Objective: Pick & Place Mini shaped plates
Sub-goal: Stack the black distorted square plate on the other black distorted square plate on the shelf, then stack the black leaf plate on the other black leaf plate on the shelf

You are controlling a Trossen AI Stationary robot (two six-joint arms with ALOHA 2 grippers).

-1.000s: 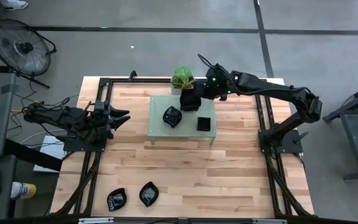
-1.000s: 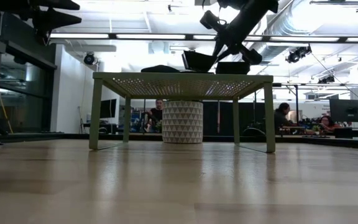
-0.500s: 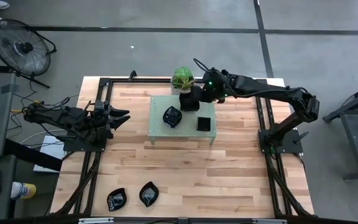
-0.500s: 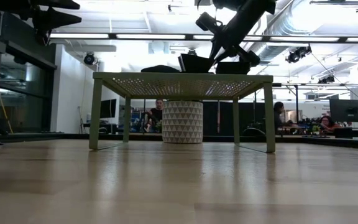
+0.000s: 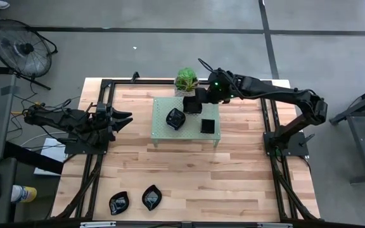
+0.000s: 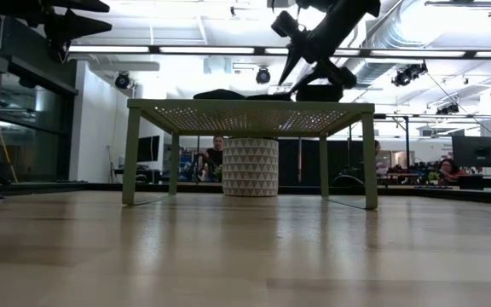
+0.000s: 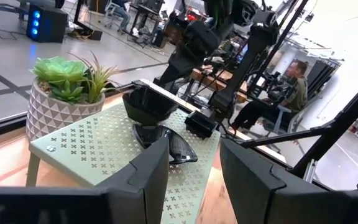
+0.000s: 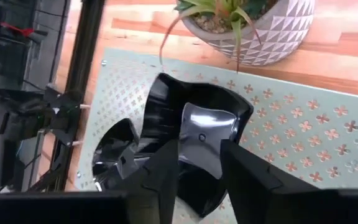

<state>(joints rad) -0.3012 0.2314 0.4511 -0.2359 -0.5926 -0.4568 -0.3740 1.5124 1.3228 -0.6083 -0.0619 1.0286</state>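
Observation:
Three glossy black mini plates lie on the pale green rack (image 5: 162,134): a wavy deep one (image 5: 192,102) (image 8: 197,127) at its far edge, a leaf-like one (image 5: 175,118) and a square one (image 5: 208,125). Two more (image 5: 119,202) (image 5: 151,197) rest on the table near its near edge. My right gripper (image 5: 200,100) (image 8: 199,180) is open just above the wavy plate, a finger on either side of it; the low view shows the plate (image 6: 268,96) flat on the rack with the gripper (image 6: 292,70) above. My left gripper (image 5: 127,118) (image 7: 194,168) waits open at the table's left.
A small potted plant (image 5: 185,79) (image 8: 260,18) stands right behind the rack's far edge, close to my right gripper. Black frame rails run along the table's left and right sides. Bare wood lies between the rack and the two near plates. People sit in the room beyond.
In the low view the wavy plate, held tilted in my right gripper a second ago, now lies on the rack's far part. The right gripper has let it go and stands about as high as before.

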